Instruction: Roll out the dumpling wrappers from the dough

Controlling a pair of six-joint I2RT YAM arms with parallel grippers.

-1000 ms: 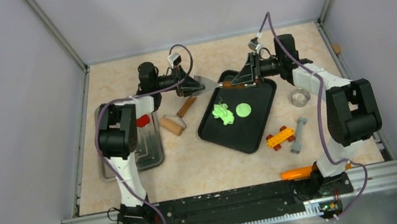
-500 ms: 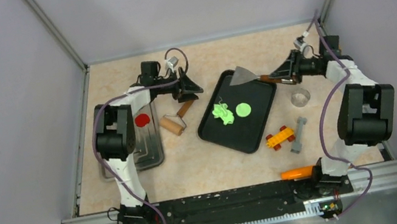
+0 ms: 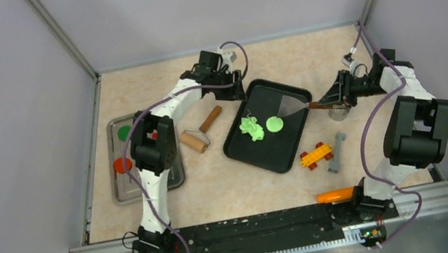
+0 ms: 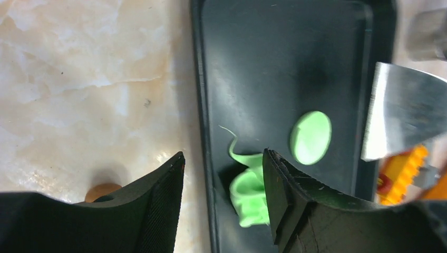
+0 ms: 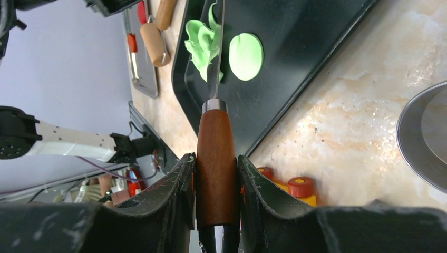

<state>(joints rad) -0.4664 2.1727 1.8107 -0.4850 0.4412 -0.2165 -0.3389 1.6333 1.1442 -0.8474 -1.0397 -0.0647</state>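
Now the right gripper (image 5: 216,176): fingers pressed together on the wooden handle of the scraper (image 5: 215,142), whose blade reaches out well ahead of the fingertips
Why held so: as I judge it, the long reach lets the blade come in low over the black tray (image 3: 275,156) and slide under dough while the wrist stays outside the rim
Dumpling wrapper (image 3: 274,124): one neat lime-green disc, flat on the tray floor just ahead of the blade's front edge; whether metal touches it cannot be told
Dough (image 3: 251,129): ragged green scrap beyond the disc from the right gripper, and directly below the left one
Left gripper (image 4: 222,161): fingers spread with nothing between them, hanging over the tray's rim above the scrap; likely placed to take the scrap or steady the tray
Black tray contents: only the disc and the scrap
Steel tray (image 3: 122,186): back along the left arm, well behind its gripper; holds a red disc (image 3: 121,165) and a green disc (image 3: 125,131)
Rolling pin (image 3: 198,134): on the table between the left gripper and the steel tray, unheld
Ring cutter (image 3: 341,111): on the table just under the right gripper
Step in hand: probably lifting the cut wrapper off the tray
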